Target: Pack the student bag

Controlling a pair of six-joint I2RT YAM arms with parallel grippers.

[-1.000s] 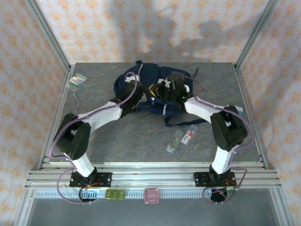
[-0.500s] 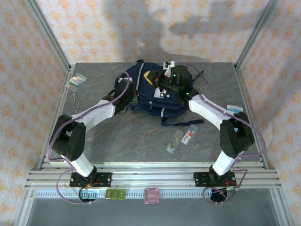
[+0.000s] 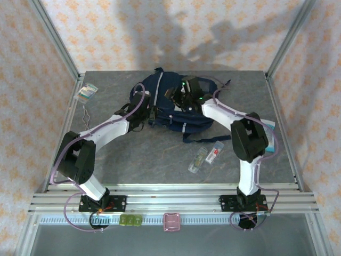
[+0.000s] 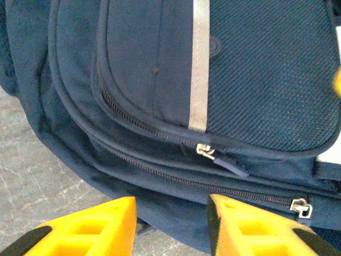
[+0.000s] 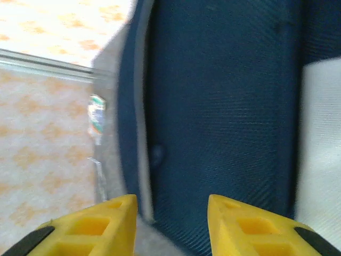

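Bag: large navy-blue fabric backpack [image 3: 162, 90], upper centre, on grey worktop [image 3: 133, 154].
Left end effector [image 4: 170, 224]: parted, empty.
Right end effector [image 5: 170, 224]: parted, empty.
Handling: soft, saggy; take by zip pull [image 4: 224, 161].

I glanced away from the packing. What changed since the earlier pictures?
The left gripper and right gripper opened, releasing the student bag; the right arm swung its elbow inward. The clear packets and the corner packet stayed put.
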